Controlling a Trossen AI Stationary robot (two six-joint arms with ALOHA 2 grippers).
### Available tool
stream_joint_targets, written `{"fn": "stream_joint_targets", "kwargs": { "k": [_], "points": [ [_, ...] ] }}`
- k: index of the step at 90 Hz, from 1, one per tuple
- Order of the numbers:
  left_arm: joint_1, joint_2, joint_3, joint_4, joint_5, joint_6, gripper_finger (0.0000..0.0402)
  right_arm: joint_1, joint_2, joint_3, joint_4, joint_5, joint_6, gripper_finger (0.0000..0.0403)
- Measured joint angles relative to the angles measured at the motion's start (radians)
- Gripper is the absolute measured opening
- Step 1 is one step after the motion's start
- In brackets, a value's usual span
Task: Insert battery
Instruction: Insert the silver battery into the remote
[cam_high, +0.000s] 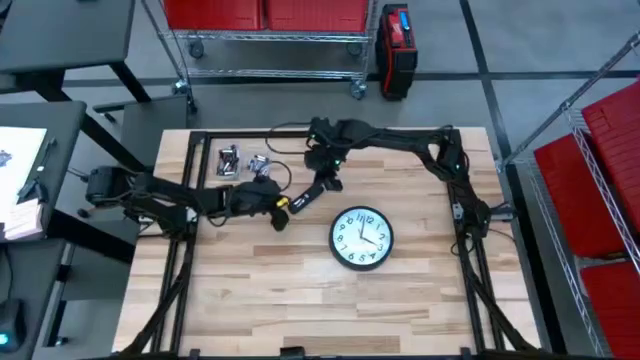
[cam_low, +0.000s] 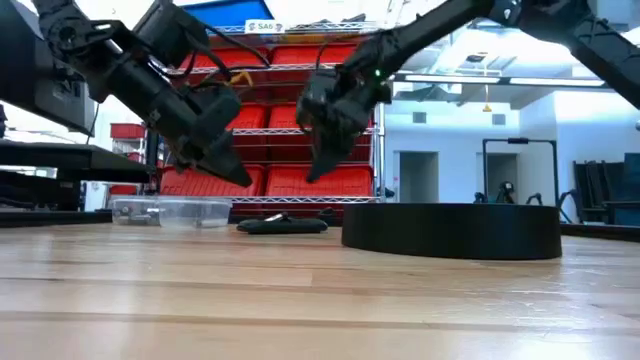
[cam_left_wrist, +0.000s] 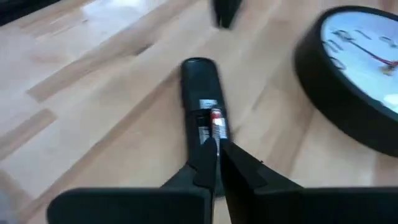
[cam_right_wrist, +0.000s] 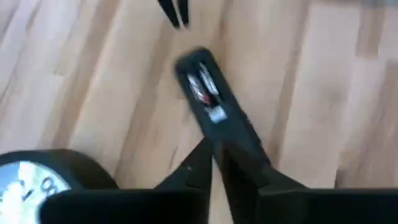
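high view: clock (cam_high: 361, 238) beside remote (cam_high: 303, 198), perhaps batteries (cam_high: 243, 160) behind

Two dark arms, matte black links with bulky joint housings and loose black cables along them. The right arm (cam_high: 400, 140) shows a small green light near its wrist; the left arm (cam_high: 170, 195) carries a yellow mark there. Both end in tapered black fingers (cam_left_wrist: 202, 171).

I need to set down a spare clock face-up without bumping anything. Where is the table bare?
The near half of the table, below the clock, is bare wood. It is crowded farther back, where the left gripper and right gripper meet over the remote, beside the clear container.
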Motion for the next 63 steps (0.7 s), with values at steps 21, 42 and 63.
{"fn": "stream_joint_targets", "kwargs": {
  "k": [21, 42, 63],
  "points": [
    [0.004, 0.000, 0.000, -0.061, -0.001, -0.028, 0.0000, 0.041, 0.001, -0.107, 0.283, 0.026, 0.307, 0.0001],
    [-0.014, 0.000, 0.000, -0.073, -0.001, -0.017, 0.0000, 0.044, 0.000, -0.119, 0.304, 0.068, 0.308, 0.0000],
    [-0.014, 0.000, 0.000, -0.078, -0.001, -0.009, 0.0000, 0.051, 0.000, -0.119, 0.305, 0.089, 0.305, 0.0000]
  ]
}}
